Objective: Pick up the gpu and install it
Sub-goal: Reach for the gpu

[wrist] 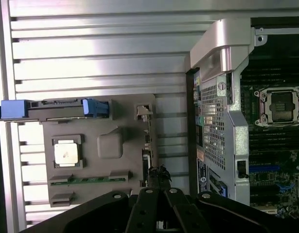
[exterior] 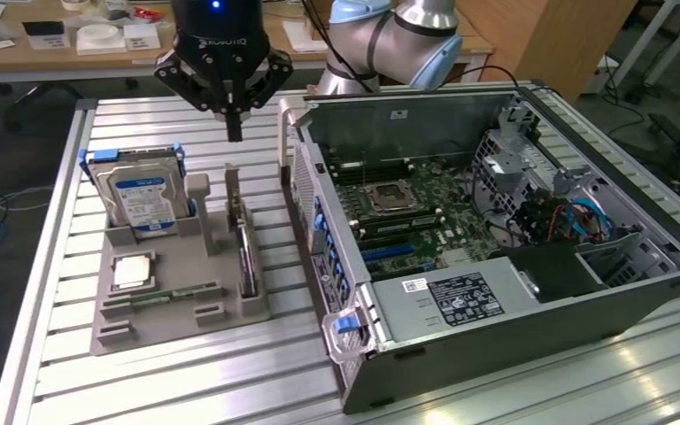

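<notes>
The gpu (exterior: 244,252) stands on edge in the gray holder tray (exterior: 163,317) on the desk (exterior: 174,390), just beside the open computer case (exterior: 494,354). Above it the arm's gripper (exterior: 235,131) hangs pointing straight down, fingers pressed together, holding nothing.

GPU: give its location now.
In the exterior view the gpu stands on edge on the right side of the gray holder tray, between the hard drive and the open computer case.
</notes>
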`<state>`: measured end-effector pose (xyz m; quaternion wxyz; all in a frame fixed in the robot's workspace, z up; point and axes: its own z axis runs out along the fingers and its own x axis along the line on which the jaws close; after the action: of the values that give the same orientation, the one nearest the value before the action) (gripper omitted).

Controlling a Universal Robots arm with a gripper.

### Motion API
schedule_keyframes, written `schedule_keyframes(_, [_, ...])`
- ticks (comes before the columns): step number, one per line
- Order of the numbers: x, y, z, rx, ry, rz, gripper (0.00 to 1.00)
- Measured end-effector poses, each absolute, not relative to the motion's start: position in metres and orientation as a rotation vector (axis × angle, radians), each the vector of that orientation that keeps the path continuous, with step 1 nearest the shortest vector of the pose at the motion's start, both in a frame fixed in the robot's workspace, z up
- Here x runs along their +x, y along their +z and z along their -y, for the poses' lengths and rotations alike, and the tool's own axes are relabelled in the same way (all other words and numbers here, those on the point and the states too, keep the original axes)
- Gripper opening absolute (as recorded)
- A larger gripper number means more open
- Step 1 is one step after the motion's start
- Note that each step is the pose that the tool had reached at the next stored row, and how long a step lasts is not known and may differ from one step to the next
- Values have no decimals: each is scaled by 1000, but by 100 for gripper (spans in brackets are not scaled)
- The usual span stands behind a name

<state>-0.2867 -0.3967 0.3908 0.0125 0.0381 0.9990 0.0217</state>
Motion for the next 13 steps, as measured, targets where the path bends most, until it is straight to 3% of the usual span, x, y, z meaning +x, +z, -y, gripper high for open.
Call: schedule_keyframes(13, [-289,390,419,118,68,-3114,11])
